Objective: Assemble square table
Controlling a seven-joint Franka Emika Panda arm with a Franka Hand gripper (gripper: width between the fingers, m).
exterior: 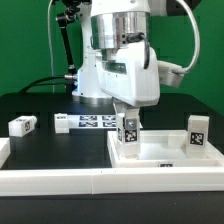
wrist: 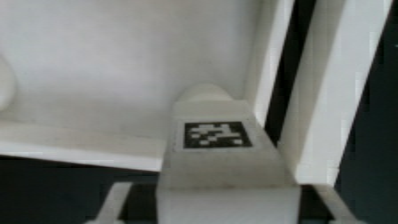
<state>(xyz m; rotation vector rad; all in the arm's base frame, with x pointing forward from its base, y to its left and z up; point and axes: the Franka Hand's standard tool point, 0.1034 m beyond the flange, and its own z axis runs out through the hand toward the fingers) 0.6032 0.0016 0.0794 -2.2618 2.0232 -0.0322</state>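
Seeing gripper clenched on a white block leg, long axis upright, straight below the fingers, over the corner of the tabletop on the exterior view's left, just inside the rim; cannot tell whether seated. Second leg upright at the opposite corner, third leg loose near the worktop's edge. No brand or legible text, only black-and-white square tags.

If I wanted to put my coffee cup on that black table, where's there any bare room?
The widest bare patch of black table lies between the loose leg, the marker board, the tabletop and the front wall. It is crowded at the tabletop, where the tool holds a second leg near an upright leg.
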